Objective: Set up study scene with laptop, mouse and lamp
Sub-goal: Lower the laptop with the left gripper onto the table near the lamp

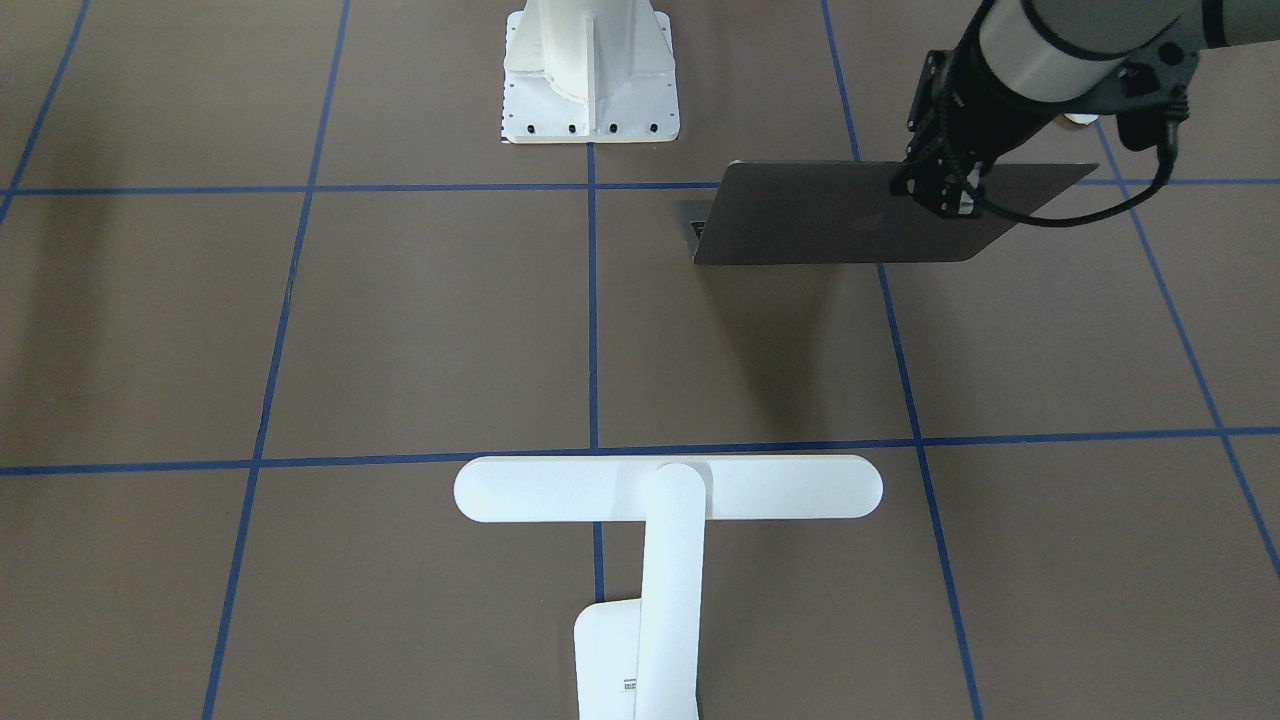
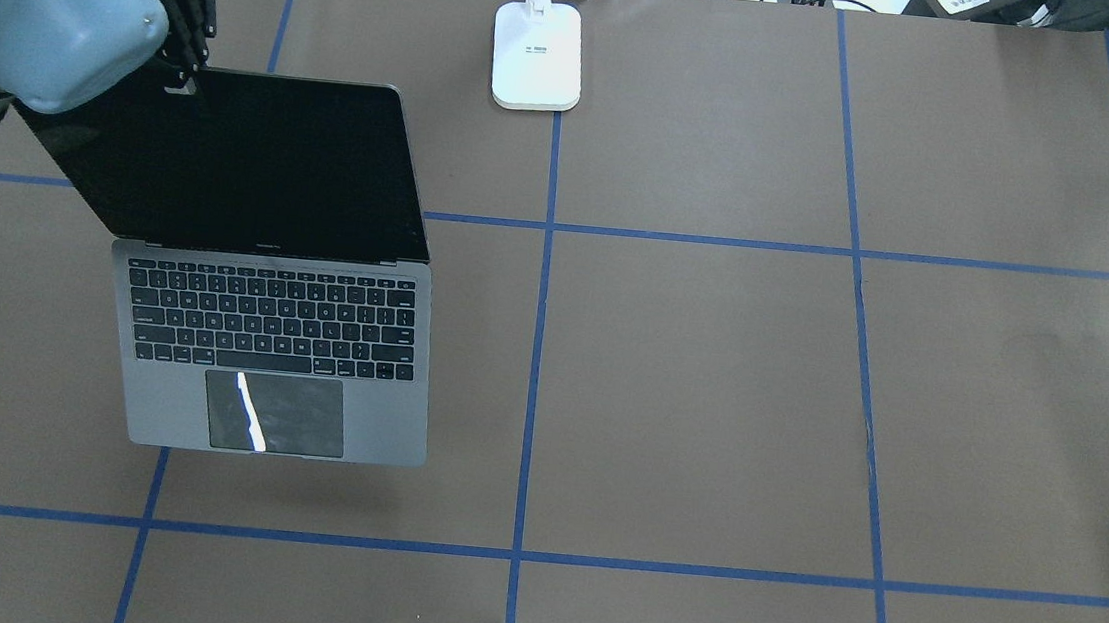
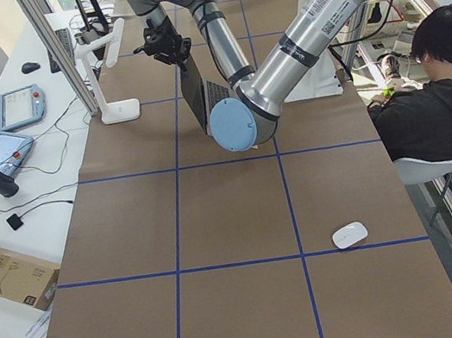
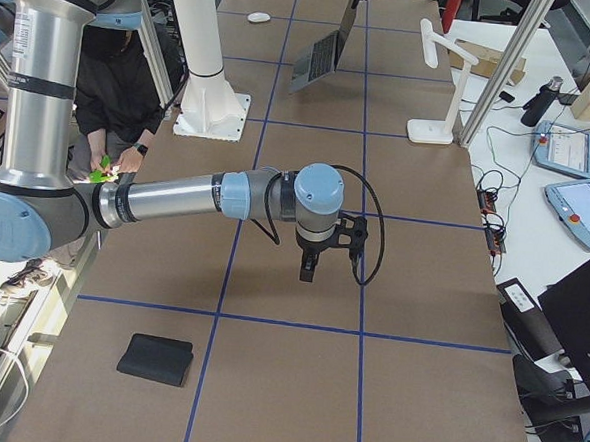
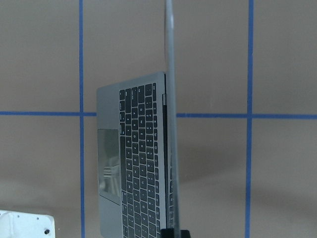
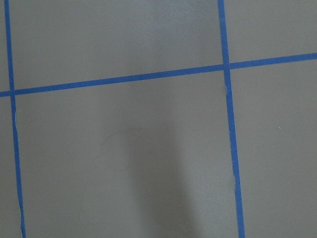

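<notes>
One end effector [image 1: 942, 192] seemingly on laptop lid [image 1: 820, 215]

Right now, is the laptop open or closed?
Open. The laptop has its screen raised off the keyboard; the left gripper grips its top edge.

Bright even light, soft shadows, glare streak on laptop [image 2: 272, 327], sharp focus

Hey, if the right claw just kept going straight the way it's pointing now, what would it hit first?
The right claw points straight down, so it would likely meet the bare brown table cover first. Its wrist view shows only that cover and blue tape lines below.
</notes>
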